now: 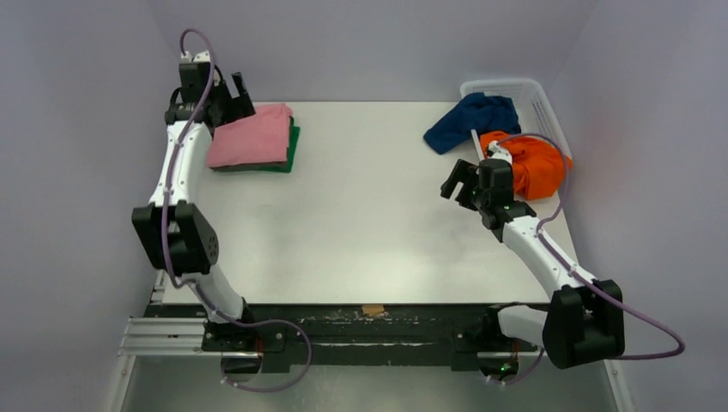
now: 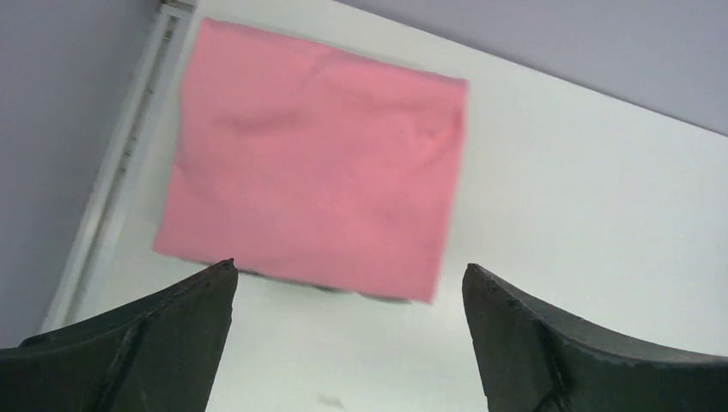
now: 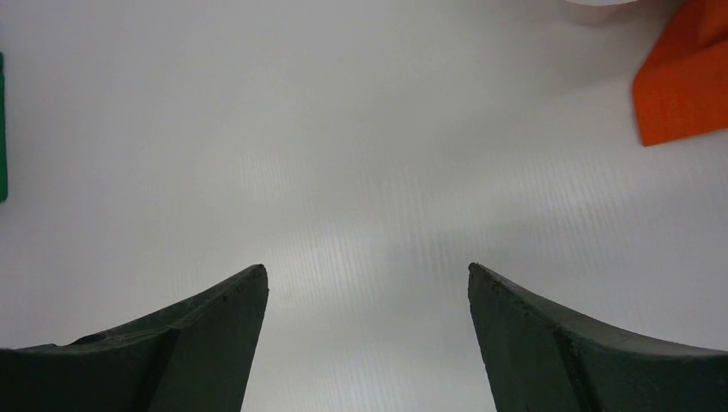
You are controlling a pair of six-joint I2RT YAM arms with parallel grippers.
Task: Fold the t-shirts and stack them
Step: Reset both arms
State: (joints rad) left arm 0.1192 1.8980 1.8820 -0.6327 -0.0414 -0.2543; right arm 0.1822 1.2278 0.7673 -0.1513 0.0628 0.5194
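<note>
A folded pink t-shirt (image 1: pixel 251 136) lies on top of a folded green t-shirt (image 1: pixel 293 148) at the far left of the table; it also shows in the left wrist view (image 2: pixel 313 163). My left gripper (image 1: pixel 228 96) is open and empty, raised just behind that stack. A navy blue t-shirt (image 1: pixel 473 122) hangs crumpled over the rim of the white mesh basket (image 1: pixel 536 99). An orange t-shirt (image 1: pixel 534 167) lies bunched beside it; its corner shows in the right wrist view (image 3: pixel 684 81). My right gripper (image 1: pixel 458 182) is open and empty over bare table left of the orange t-shirt. The dark grey t-shirt shows only as a thin edge between the pink and green ones.
The white table (image 1: pixel 369 215) runs to a near edge with a dark rail (image 1: pixel 369 322) where both arm bases sit. Purple-grey walls close in on the left, back and right.
</note>
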